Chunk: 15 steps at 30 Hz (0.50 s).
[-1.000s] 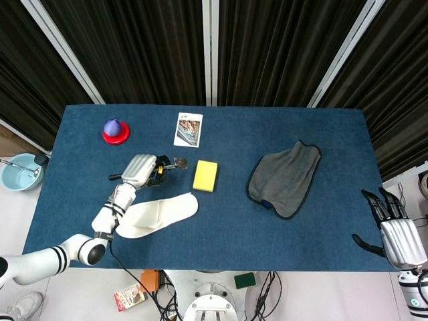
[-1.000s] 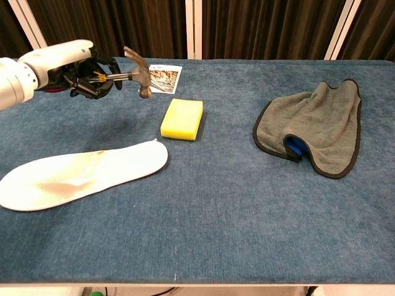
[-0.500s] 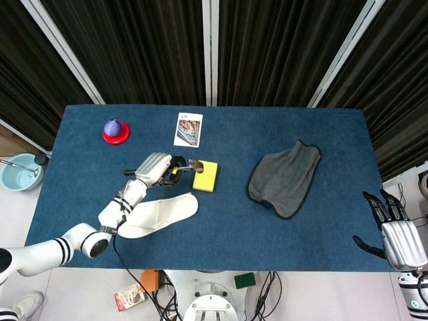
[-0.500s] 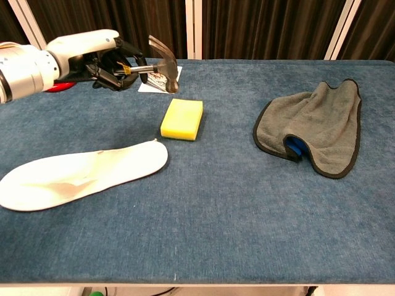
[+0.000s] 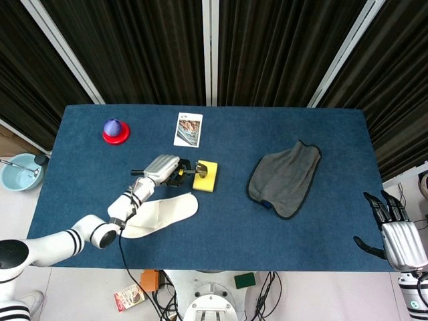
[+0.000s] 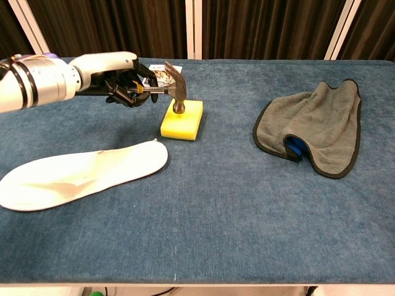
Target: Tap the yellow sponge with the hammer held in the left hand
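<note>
Dark curtains stood behind the blue table [image 6: 216, 203]. Left hand [image 6: 126, 86] had fingers clamped round the hammer [image 6: 170, 89] handle; handle ran level, out from the fingers twd the sponge [image 6: 182, 119], head pointing down onto its top. Right hand [image 5: 394, 231] off the table edge, fingers apart.

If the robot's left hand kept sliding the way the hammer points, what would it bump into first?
Probably the yellow sponge. The left hand holds the hammer toward the robot's right, and its head is already at the sponge's top. The hand would likely reach that sponge first, though depth is hard to judge.
</note>
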{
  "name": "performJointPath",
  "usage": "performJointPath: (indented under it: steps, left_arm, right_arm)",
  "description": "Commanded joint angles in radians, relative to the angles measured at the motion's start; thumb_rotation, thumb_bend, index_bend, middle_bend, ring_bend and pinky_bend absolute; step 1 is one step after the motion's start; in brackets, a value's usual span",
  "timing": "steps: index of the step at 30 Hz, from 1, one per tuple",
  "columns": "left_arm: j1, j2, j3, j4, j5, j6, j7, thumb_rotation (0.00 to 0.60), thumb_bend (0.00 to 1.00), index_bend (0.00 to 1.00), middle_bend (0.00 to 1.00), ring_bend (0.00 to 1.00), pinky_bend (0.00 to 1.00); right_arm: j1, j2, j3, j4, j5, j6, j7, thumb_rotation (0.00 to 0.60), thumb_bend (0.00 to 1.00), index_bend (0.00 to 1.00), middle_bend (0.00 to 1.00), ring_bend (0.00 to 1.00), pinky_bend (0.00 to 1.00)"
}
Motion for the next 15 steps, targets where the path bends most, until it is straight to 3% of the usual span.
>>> performJointPath:
  steps: [1, 10, 15]
  left_arm:
    - [-0.015, -0.032, 0.009, 0.042, -0.030, -0.032, 0.033, 0.600, 1.00, 0.90, 0.91, 0.89, 0.93]
    - [0.026, 0.040, -0.028, -0.080, 0.003, 0.102, 0.015, 0.600, 1.00, 0.90, 0.92, 0.90, 0.93]
    - [0.029, 0.058, -0.023, -0.110, 0.019, 0.121, 0.027, 0.600, 1.00, 0.91, 0.92, 0.90, 0.93]
  right_arm:
    - [0.000, 0.001, 0.000, -0.001, -0.001, 0.001, -0.001, 0.600, 0.15, 0.03, 0.15, 0.00, 0.11]
    - [-0.011, 0.005, 0.005, 0.003, -0.007, 0.027, 0.007, 0.600, 0.15, 0.03, 0.15, 0.00, 0.11]
    - [-0.011, 0.001, 0.005, 0.007, -0.009, 0.025, 0.010, 0.600, 0.15, 0.03, 0.15, 0.00, 0.11]
